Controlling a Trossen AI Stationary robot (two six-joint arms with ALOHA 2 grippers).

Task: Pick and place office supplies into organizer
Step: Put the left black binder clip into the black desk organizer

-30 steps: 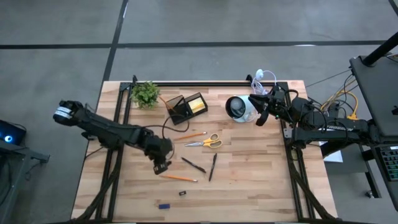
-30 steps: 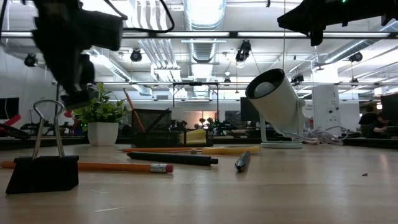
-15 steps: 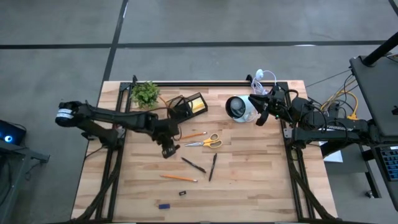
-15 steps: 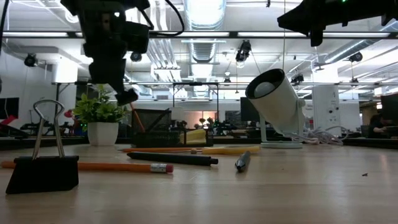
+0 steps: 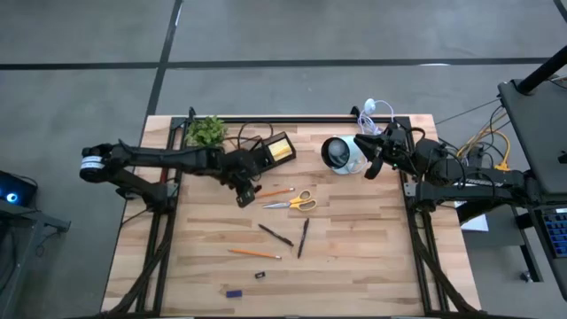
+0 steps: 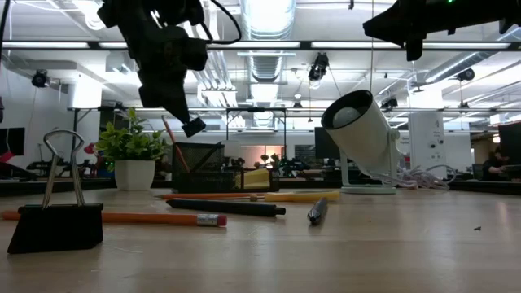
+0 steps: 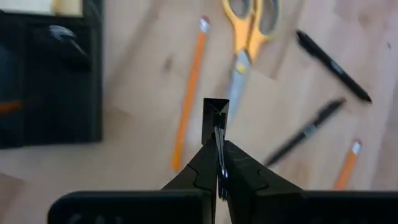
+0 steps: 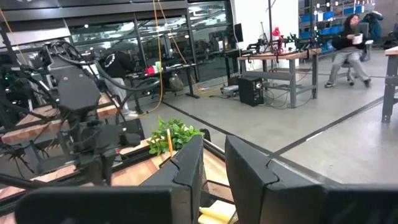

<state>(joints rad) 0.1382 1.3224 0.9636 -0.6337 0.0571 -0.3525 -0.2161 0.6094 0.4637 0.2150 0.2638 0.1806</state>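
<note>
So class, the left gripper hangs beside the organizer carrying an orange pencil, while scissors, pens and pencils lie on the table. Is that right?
Not quite. The left gripper is shut on a small black binder clip, not a pencil, as the left wrist view shows. It does hang beside the organizer, and the scissors, pens and pencils lie on the table.

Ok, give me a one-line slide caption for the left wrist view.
Left gripper shut on a small binder clip, above scissors, pencils and pens, organizer alongside.

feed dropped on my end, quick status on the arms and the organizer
Left gripper shut on a small binder clip, just short of the organizer. Right gripper waits beside the white lamp. Nothing blocking.
</note>
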